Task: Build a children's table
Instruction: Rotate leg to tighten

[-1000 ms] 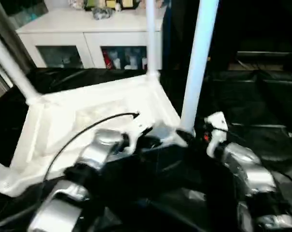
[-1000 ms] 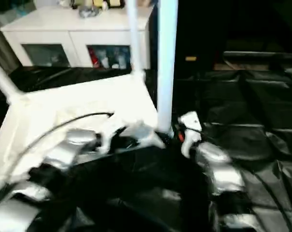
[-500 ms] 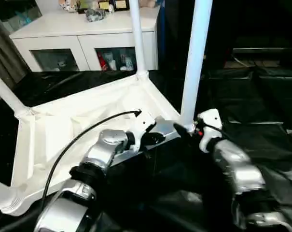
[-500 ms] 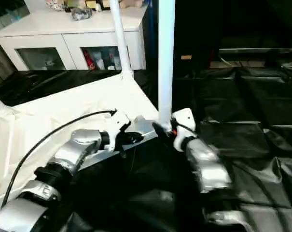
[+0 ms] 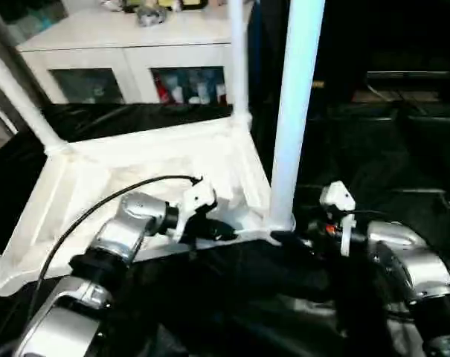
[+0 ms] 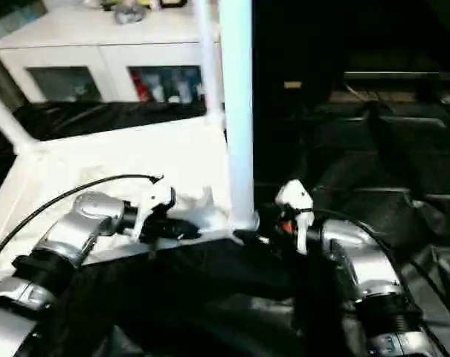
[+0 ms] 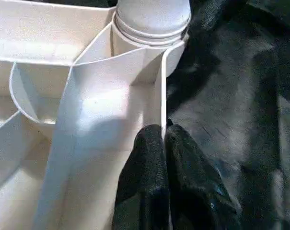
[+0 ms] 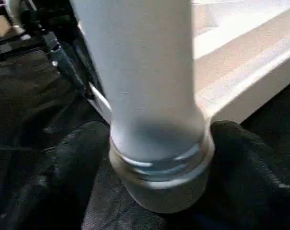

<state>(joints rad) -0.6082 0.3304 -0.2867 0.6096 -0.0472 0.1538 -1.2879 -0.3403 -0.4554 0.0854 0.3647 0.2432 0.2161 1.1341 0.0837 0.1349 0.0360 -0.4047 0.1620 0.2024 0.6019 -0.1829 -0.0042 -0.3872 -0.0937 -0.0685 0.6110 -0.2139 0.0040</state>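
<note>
The children's table lies upside down, its white ribbed top [image 5: 135, 163] on black cloth. Three white legs stand in corner sockets: the near-right leg [image 5: 295, 111], a far-right leg [image 5: 238, 59] and a left leg [image 5: 20, 97]. My left gripper [image 7: 164, 129] is shut on the thin near rim of the top, a little left of the near-right socket [image 7: 152, 28]. My right gripper [image 5: 284, 238] is open around the foot of the near-right leg [image 8: 145, 72]. Its fingers [image 8: 63, 163] stand on either side of the collar, close against it.
A white cabinet [image 5: 128, 52] with glass doors stands behind the table, small items on top. Crumpled black cloth [image 5: 388, 149] covers the surface to the right and front. A black cable [image 5: 98, 208] loops over my left forearm.
The whole view has shifted with the camera. My right gripper's fingers have spread wider at the near-right leg's base. My left gripper keeps its pinch on the rim.
</note>
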